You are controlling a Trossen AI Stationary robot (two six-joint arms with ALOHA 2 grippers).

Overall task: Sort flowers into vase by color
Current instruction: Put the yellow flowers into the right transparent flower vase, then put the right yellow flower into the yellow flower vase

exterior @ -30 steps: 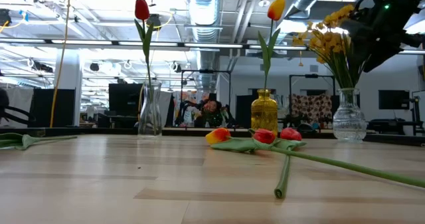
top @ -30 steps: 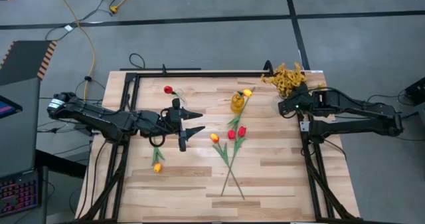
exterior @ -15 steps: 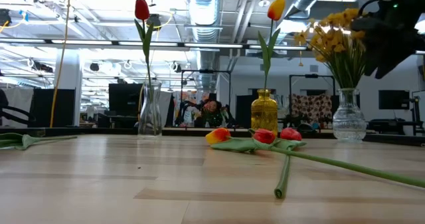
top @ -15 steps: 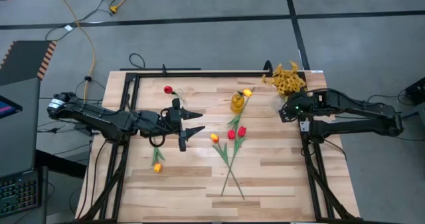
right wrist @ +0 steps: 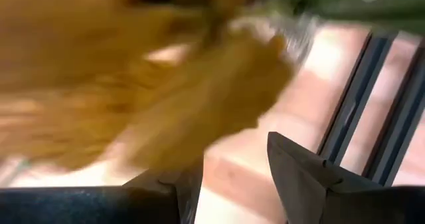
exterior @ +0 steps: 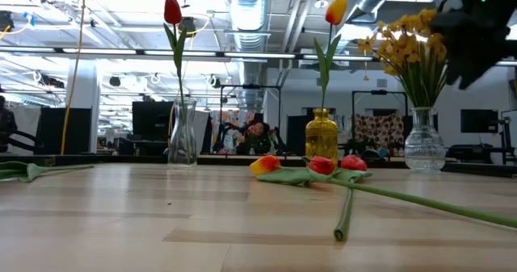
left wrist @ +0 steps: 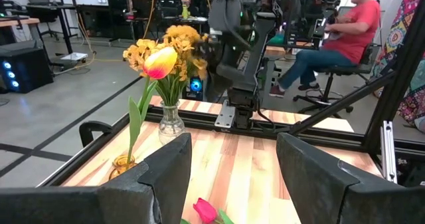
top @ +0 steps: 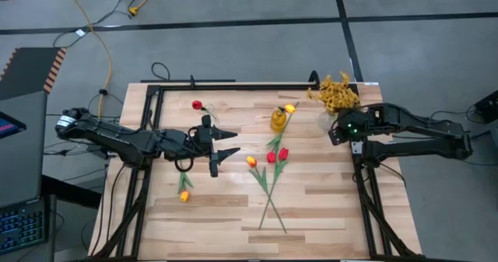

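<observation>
A red tulip (top: pixel 197 105) stands in a clear vase (exterior: pixel 182 133) at the far left. A yellow-orange tulip (top: pixel 289 107) stands in the amber vase (top: pixel 278 121). Mustard-yellow sprays (top: pixel 336 92) fill a clear vase (exterior: pixel 424 148) at the far right. Two red tulips (top: pixel 278 154) and an orange one (top: pixel 251 161) lie mid-table, their stems crossing. Another orange tulip (top: pixel 184 195) lies near the left edge. My left gripper (top: pixel 227 142) hovers open, level, left of the lying tulips. My right gripper (top: pixel 336 130) is open and tipped down beside the sprays (right wrist: pixel 133 71); nothing is between its fingers.
A black frame (top: pixel 233 84) runs along the table's far and side edges. Bare wood lies toward the near edge (top: pixel 233 231). Beyond the table a person sits on a chair (left wrist: pixel 342 31). A yellow cable (top: pixel 101 44) lies on the floor.
My right gripper has tipped further downward and drawn a little away from the mustard sprays, toward the table's near edge. The sprays have swung slightly and now stand free in their vase.
</observation>
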